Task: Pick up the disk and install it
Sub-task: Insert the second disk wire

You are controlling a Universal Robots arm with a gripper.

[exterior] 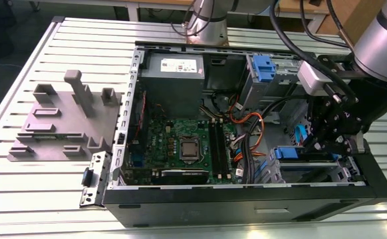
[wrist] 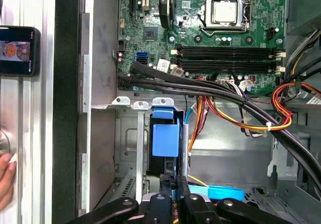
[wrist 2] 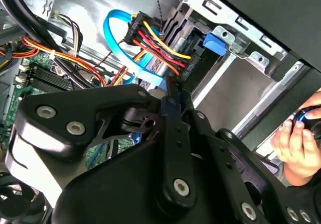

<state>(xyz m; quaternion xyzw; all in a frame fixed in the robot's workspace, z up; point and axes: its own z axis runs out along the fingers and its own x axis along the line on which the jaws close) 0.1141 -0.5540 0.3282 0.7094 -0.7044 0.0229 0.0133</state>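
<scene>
The disk sits in the lower drive bay of the open computer case, at the exterior view's right. Its blue rail shows there, and its blue end tab shows in both wrist views; the silver body is mostly hidden by the bay. My gripper hangs over that bay with its fingers together, the fingertips against the cable end of the disk. A black plug with red, yellow and black wires and a blue flat cable meet the disk just ahead of the gripper.
The motherboard fills the case's middle and a grey power-supply box sits at the back. Another blue clip is in the upper bay. Thick black cables cross near the bay. A grey fixture stands on the table. A hand is beside the case.
</scene>
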